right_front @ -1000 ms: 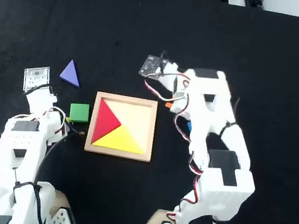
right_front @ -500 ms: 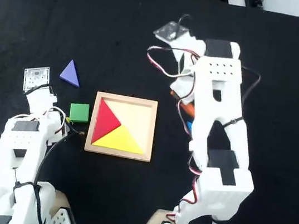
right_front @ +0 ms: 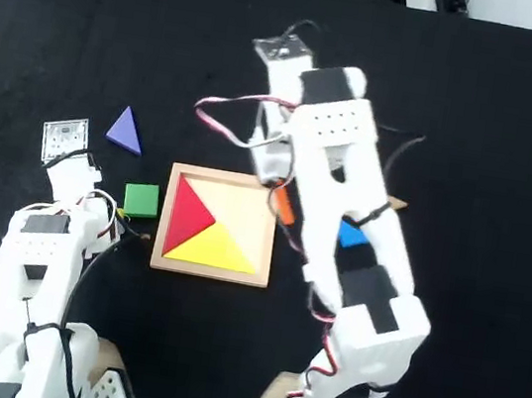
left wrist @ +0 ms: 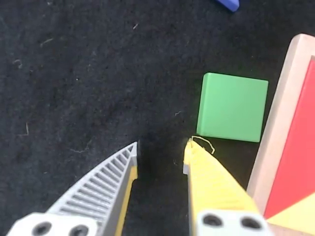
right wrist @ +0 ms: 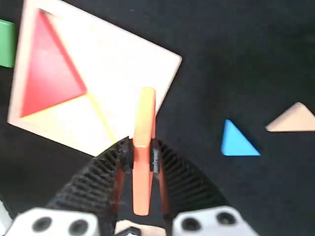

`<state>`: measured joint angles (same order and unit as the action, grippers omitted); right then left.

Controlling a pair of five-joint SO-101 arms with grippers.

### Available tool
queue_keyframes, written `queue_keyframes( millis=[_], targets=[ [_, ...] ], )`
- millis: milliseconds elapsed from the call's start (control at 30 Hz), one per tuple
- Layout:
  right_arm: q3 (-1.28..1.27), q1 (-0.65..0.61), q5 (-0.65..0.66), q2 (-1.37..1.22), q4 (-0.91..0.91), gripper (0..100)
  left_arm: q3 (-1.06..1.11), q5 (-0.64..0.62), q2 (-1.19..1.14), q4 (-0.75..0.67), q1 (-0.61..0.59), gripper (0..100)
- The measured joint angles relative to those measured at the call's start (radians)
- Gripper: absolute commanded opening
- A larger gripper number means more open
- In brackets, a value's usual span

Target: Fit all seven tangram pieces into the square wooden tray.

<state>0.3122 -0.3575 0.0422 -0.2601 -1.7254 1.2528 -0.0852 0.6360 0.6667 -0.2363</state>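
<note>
Centrally, the square wooden tray lies on the black tabletop and serves as reference. Inside the tray, a red triangle fills the side nearer the left arm and a yellow triangle fills the side nearer the arm bases, the two meeting along a diagonal; the remainder of the tray floor is bare wood. The right tool is closed on an orange piece, gripped by its flat faces and held edge-on above the tray's rim on the right arm's side. A blue triangle lies near the tray beyond that same rim, with a tan triangle farther out from the tray. A green square sits just beside the opposite rim, apart from it, and a purple triangle lies beyond the tray's far corner on that side. The left tool is parted and holds nothing, its tips close to the green square's edge.
</note>
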Motion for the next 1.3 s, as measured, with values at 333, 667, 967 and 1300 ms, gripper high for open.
queue_keyframes(
  millis=[333, 667, 967, 1300],
  targets=[
    [-0.121, -0.057, -0.031, 0.0, 0.23, 1.1, 0.0, 0.0, 0.0, 0.0, 0.0, 16],
    [-0.285, -0.057, -0.186, 0.0, 0.402, 1.1, 0.0, 0.0, 0.0, 0.0, 0.0, 16],
    [-0.373, -0.161, -0.201, 0.0, 0.411, 1.1, 0.0, 0.0, 0.0, 0.0, 0.0, 16],
    [-0.427, -0.167, -0.201, 0.0, 0.431, 1.1, 0.0, 0.0, 0.0, 0.0, 0.0, 16]
  ],
)
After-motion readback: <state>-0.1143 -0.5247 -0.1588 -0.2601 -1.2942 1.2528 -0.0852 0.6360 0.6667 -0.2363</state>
